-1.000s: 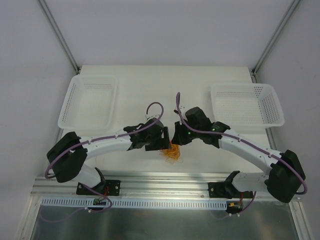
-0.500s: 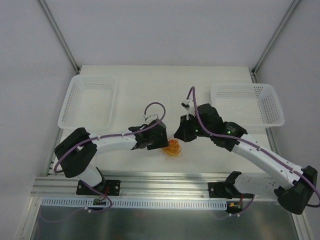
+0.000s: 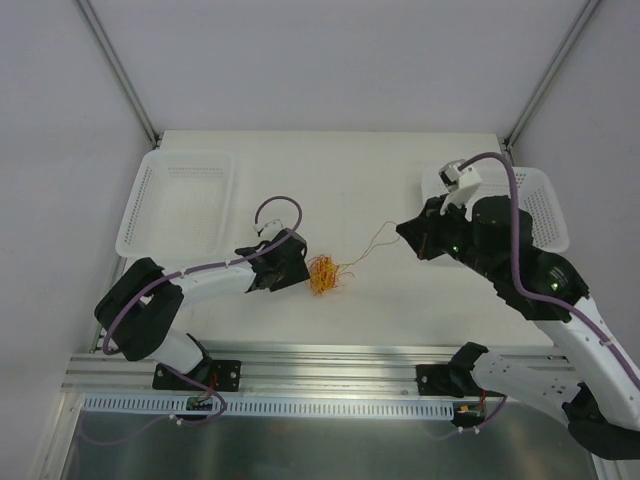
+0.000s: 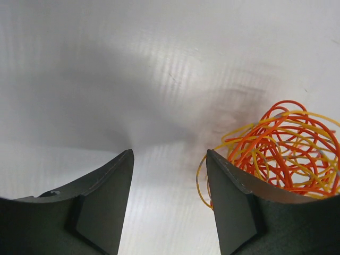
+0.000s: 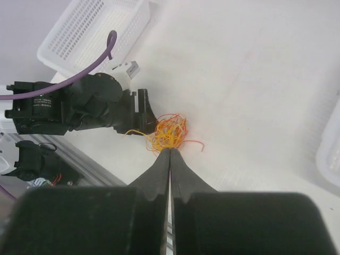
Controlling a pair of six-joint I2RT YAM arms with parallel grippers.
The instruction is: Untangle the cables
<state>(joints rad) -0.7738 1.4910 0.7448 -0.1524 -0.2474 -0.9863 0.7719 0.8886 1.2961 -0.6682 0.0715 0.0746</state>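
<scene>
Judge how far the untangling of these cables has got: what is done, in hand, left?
Done: one strand is drawn out of the tangle and runs up to the shut right gripper. In hand: that strand, not yet free; the left gripper stands open beside the tangle, holding nothing. Left: nearly everything, since the red and yellow cables are one knotted ball.
</scene>
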